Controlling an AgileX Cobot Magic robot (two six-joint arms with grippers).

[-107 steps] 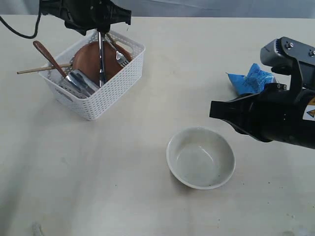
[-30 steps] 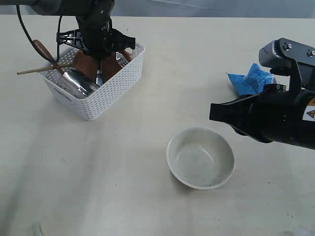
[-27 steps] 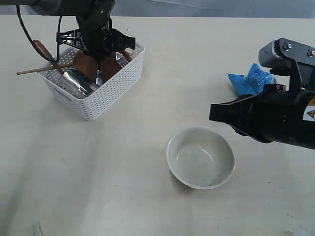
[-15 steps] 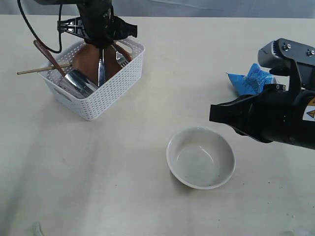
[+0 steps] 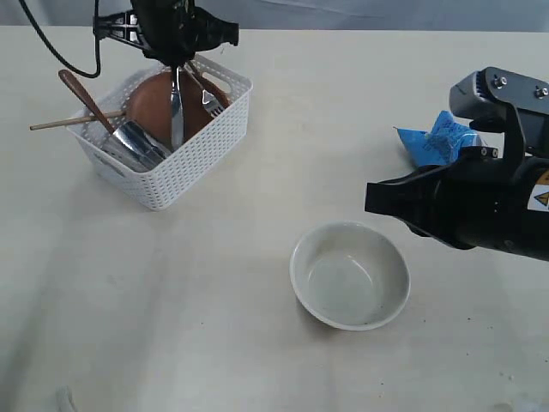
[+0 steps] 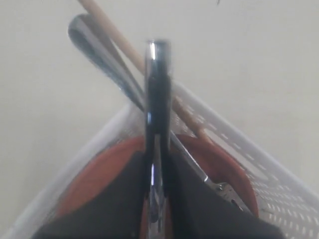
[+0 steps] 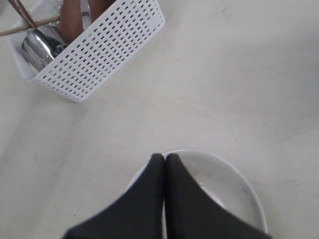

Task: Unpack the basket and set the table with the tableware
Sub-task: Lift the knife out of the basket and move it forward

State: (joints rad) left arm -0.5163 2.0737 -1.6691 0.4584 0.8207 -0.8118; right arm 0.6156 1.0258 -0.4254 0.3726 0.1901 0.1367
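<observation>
Exterior view: knife (image 5: 176, 107) lift from basket (image 5: 190, 161), at 10 o'clock on the table (image 5: 257, 215)
Left gripper (image 5: 176, 62) is clamped narrowly on the knife handle; keep your lift vertical until the tip clears plate (image 5: 150, 99) and rim

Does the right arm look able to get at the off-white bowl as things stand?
Probably yes. The bowl stands alone and empty, with nothing between it and the right tool, which hangs near its rim. The tool is shut and would need opening first.

Exterior view looks steeply down on the table (image 5: 214, 330); all views share the basket (image 5: 184, 165).
</observation>
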